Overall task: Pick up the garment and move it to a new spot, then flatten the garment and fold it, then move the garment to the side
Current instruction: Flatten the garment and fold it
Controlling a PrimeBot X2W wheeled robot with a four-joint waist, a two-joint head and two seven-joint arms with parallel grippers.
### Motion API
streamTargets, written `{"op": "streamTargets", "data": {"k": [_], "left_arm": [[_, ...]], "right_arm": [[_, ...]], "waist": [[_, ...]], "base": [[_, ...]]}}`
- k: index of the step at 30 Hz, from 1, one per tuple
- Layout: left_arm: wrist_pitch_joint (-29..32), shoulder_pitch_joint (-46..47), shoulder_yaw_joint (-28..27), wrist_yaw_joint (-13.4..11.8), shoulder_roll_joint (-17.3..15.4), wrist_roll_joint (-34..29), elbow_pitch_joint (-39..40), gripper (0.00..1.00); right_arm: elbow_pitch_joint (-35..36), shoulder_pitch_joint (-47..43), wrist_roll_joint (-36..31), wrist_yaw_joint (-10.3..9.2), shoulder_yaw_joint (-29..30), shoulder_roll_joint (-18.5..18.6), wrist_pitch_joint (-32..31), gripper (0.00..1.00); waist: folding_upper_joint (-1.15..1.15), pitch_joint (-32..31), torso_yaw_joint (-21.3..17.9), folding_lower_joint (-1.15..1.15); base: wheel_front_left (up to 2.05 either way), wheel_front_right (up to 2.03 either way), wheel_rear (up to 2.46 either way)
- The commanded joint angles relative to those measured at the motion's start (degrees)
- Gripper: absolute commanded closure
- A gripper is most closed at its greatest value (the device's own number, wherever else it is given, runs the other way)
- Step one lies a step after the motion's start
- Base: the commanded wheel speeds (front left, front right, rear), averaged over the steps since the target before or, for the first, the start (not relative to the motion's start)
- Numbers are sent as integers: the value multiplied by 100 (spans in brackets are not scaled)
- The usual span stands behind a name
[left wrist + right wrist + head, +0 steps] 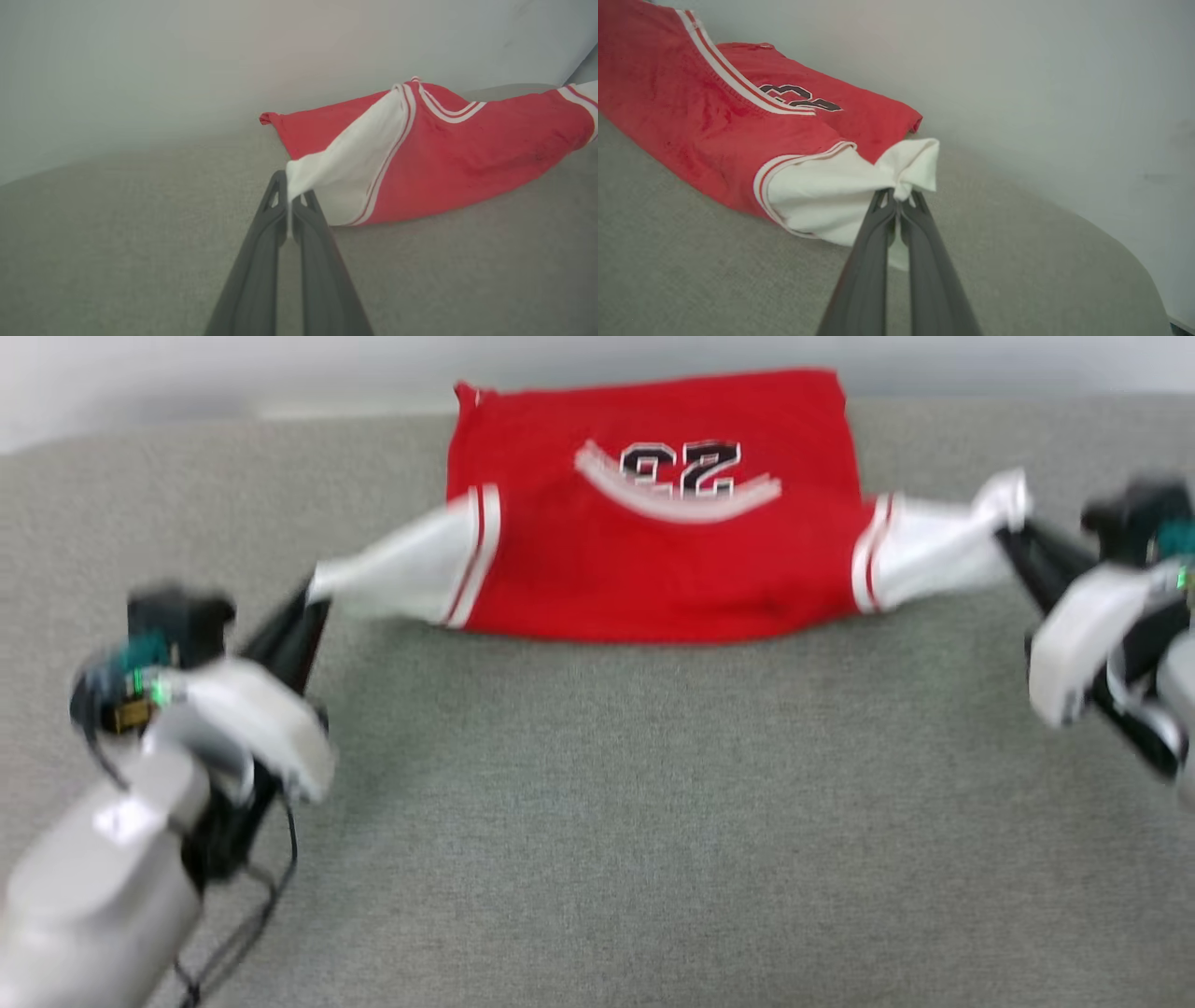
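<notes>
The garment (653, 560), a red jersey T-shirt with white sleeves and a black-white 23, lies stretched across the far part of the grey surface, number upside down to me. My left gripper (313, 593) is shut on the end of its left white sleeve (341, 163), pulled out toward the left. My right gripper (1008, 532) is shut on the bunched tip of the other white sleeve (859, 186), drawn out to the right. The garment's body (467, 154) sags between the two sleeves, and its far edge reaches the back of the surface.
A grey fabric-covered surface (607, 821) spreads wide in front of the garment. A pale wall (233, 373) rises right behind its far edge. The surface's rounded edge (1134, 261) curves off at the right.
</notes>
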State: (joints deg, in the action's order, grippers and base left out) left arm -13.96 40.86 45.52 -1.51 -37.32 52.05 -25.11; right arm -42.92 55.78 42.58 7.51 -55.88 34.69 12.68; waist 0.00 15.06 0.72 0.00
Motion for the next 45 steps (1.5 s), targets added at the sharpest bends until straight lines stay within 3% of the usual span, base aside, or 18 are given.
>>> {"op": "streamTargets", "data": {"k": [1, 9, 11, 22, 28, 29, 30, 33, 38, 42, 45], "left_arm": [[-49, -342, -72, -95, -95, 101, 147, 100], [-100, -2328, -87, -654, -517, 515, 974, 100], [-115, -3045, -99, -877, -697, 639, 1285, 100], [-127, -4398, -161, -1313, -993, 965, 1944, 100], [-130, -4633, -193, -1402, -1024, 945, 2129, 100], [-131, -4622, -188, -1412, -1005, 918, 2154, 100], [-131, -4596, -185, -1423, -986, 897, 2177, 100], [-132, -4491, -173, -1429, -946, 807, 2245, 100], [-134, -4322, -221, -1478, -858, 613, 2342, 100], [-136, -4123, -290, -1541, -782, 388, 2469, 100], [-136, -3939, -342, -1551, -694, 194, 2571, 100]], "right_arm": [[86, -307, 82, -4, -8, 81, 56, 100], [672, -1981, 417, -4, 58, 556, 118, 100], [921, -2744, 540, -4, 290, 752, 24, 100], [2077, -4629, 675, -5, 984, 1343, -953, 100], [2559, -5221, 686, -6, 1384, 1484, -1605, 100], [2647, -5296, 618, -5, 1430, 1504, -1772, 83], [2759, -5327, 577, -6, 1519, 1496, -1883, 0], [3041, -5305, 394, -4, 1891, 1470, -2118, 0], [3788, -4871, 241, -4, 2739, 1741, -2471, 0], [4374, -4139, 62, -4, 3458, 1980, -2850, 0], [4553, -3453, -44, -3, 3758, 1938, -3248, 0]], "waist": [[0, -318, -19, 0], [0, -894, -95, 0], [0, -1104, -120, 0], [0, -1450, -137, 0], [0, -1445, -98, 0], [0, -1442, -83, 0], [0, -1436, -74, 0], [0, -1399, -50, 0], [0, -1231, 27, 0], [0, -954, 169, 0], [0, -671, 339, 0]], "base": [[0, 0, 0], [0, 0, 0], [0, 0, 0], [0, 0, 0], [0, 0, 0], [0, 0, 0], [0, 0, 0], [0, 0, 0], [0, 0, 0], [0, 0, 0], [0, 0, 0]]}}
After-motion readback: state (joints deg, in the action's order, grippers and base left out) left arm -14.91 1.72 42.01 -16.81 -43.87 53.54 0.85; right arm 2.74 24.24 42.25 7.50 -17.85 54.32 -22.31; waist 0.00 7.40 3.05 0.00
